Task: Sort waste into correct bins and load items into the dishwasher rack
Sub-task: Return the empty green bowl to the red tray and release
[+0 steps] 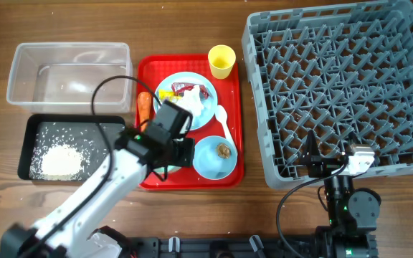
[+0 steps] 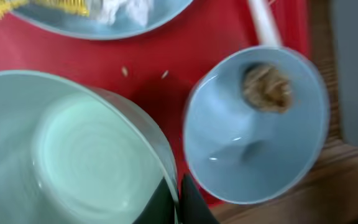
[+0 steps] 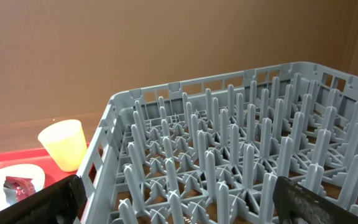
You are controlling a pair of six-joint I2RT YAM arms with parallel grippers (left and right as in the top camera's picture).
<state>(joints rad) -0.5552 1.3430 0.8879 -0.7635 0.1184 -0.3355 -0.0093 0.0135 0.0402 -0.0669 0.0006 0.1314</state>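
The left gripper (image 2: 178, 200) is pinching fully shut on the near rim of the pale-green bowl (image 2: 73, 162), which is sitting upright at the near left of the flat red tray (image 1: 156, 68). Just beside it on that tray, a light-blue bowl (image 1: 208, 163) is holding one small brown food lump (image 1: 224, 150) against its far wall. Beyond the two bowls, a single round light-blue plate (image 1: 181, 77) is carrying a crumpled white tissue (image 1: 199, 107), a red wrapper (image 1: 192, 89) and a yellow wrapper (image 1: 165, 94). One white plastic spoon (image 1: 223, 118) is lying between plate and blue bowl, one orange carrot (image 1: 145, 107) is lying along the plate's left side, and one small yellow cup (image 1: 221, 61) is standing upright at the tray's far right corner. To the left, the two bins are sitting side by side: the shallow black tray (image 1: 70, 119) is holding a heap of white rice grains (image 1: 59, 159) with loose grains scattered around it, and the clear tub (image 1: 70, 47) is sitting beyond it. The right gripper (image 3: 179, 202) is hanging wide open with nothing between its fingers at the near edge of the large grey dishwasher rack (image 1: 257, 107), which is standing right of the red tray, its pegs rising in rows.
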